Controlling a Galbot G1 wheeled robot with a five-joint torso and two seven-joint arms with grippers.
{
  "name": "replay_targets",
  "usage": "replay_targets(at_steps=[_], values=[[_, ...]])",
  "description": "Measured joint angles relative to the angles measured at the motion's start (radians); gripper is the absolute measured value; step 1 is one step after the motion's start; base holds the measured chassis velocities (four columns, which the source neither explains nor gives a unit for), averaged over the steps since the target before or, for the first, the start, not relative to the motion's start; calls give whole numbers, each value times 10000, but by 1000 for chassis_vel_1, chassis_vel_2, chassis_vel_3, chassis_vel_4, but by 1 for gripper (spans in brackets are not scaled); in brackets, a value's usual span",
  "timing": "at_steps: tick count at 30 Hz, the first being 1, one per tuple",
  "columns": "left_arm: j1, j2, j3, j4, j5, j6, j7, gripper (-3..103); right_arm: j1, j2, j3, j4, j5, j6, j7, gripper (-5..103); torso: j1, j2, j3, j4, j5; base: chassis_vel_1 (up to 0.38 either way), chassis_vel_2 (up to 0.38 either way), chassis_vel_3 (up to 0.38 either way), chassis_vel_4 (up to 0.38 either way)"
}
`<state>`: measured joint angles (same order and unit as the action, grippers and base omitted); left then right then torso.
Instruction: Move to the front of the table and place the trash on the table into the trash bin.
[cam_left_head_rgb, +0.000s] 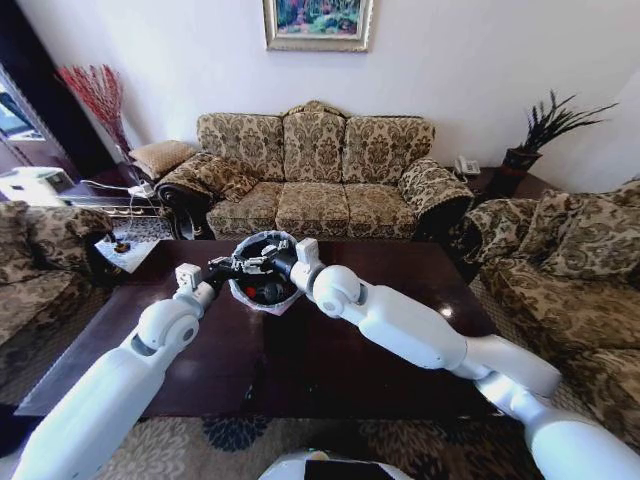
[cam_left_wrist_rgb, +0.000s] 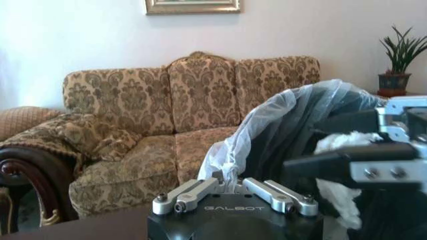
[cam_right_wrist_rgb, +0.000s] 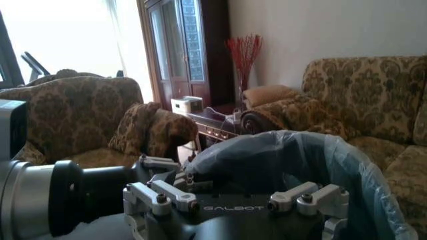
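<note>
A small round trash bin, lined with a thin greyish bag, stands upright, mouth upward, on the glossy dark wood table. The left gripper pinches its rim; the right gripper is open and empty above the opening.

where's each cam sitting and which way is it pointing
Head view: high, looks down over the table, both arms meeting at the trash bin.
Left wrist view: behind the left hand, faces the sofa; right hand over the bin.
Right wrist view: behind the right hand, faces the cabinet.
Shared: the bin.
</note>
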<state>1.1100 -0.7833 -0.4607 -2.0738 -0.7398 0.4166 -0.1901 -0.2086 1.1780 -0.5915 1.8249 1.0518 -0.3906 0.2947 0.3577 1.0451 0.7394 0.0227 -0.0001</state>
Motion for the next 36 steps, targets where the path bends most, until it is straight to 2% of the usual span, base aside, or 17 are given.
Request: replay_targets(at_steps=[14,23,25,27,30,36], values=[[45,93,-16,-8,-38,57,-4,0,-610,-619,-194,641,15,-238,33,100,0,0,0,2,2,0,0,0,0],[38,151,-35,-65,-68,98,31,0,-1067,-1491,-210,1487,-186,-242,-141,100,0,-1,0,1,1,0,0,0,0],[39,213,-32,-212,-165,395,72,0,-1085,-1794,-5,1707,-179,-243,-321,100,-1,-3,0,-2,0,0,0,0,0],[38,240,-32,-234,-193,446,73,0,-1086,-1807,38,1717,-175,-242,-331,100,-1,-3,0,-2,-1,0,0,0,0],[16,507,-34,-406,-546,910,132,0,-979,-1548,598,1505,-169,-166,-322,100,-1,-3,0,-1,1,0,0,0,0],[88,680,-47,-534,-650,1155,76,0,-785,-1243,925,1169,-213,-38,-221,100,0,-3,1,7,3,0,0,0,0]])
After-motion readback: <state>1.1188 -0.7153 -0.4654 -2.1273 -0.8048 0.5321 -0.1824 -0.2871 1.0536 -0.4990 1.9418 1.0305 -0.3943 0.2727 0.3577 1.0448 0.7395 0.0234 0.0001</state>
